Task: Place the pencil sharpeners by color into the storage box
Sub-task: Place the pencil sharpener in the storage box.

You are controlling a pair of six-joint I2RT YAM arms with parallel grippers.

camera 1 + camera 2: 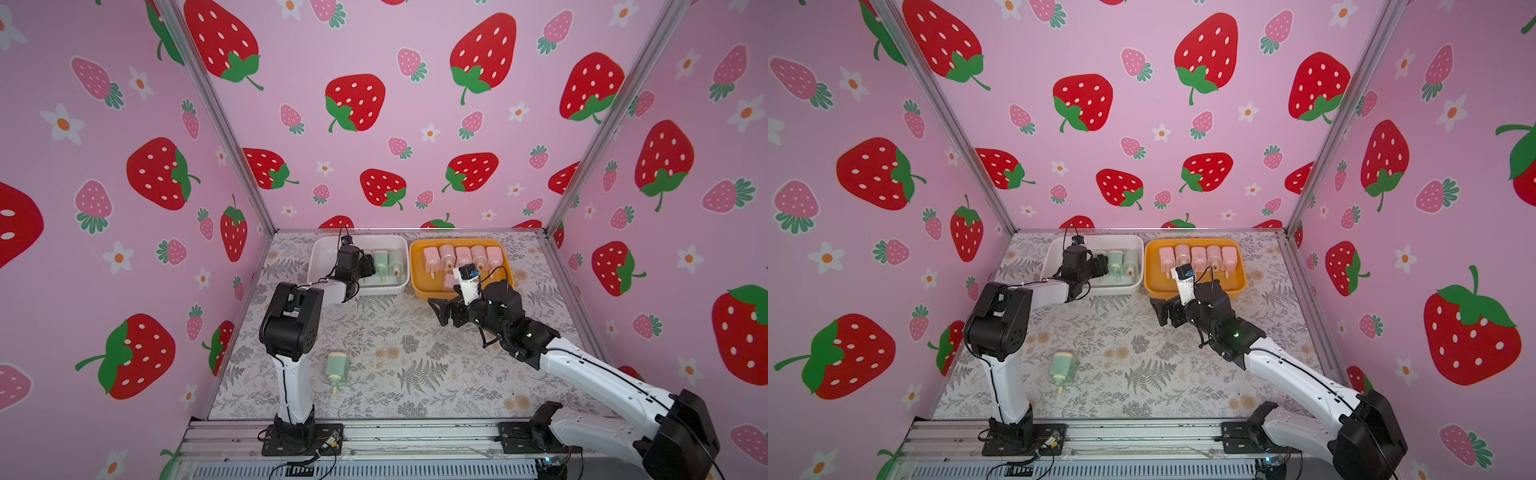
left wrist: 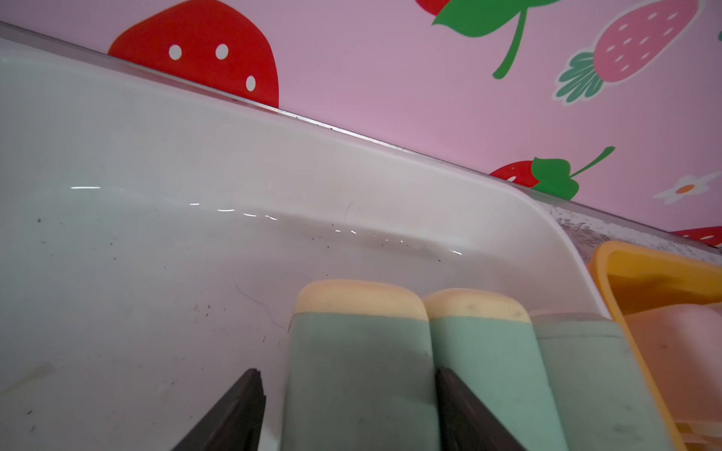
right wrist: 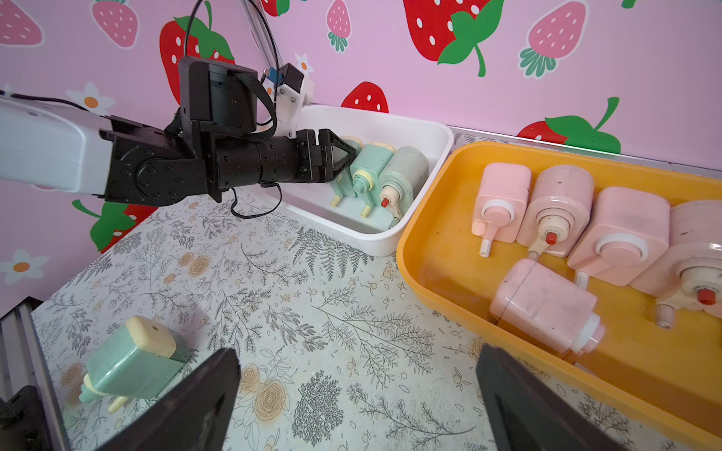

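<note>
The floral surface [image 1: 415, 332] carries a white box [image 1: 318, 253] and an orange box [image 1: 419, 289] side by side at its back edge. One green sharpener [image 1: 336, 368] lies alone near the left arm's base.

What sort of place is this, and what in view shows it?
Probably a staged robot training booth: left arm and right arm bolted to a metal rail, strawberry-print panels walling the table, sharpeners sorted into a white tray and an orange tray.
</note>
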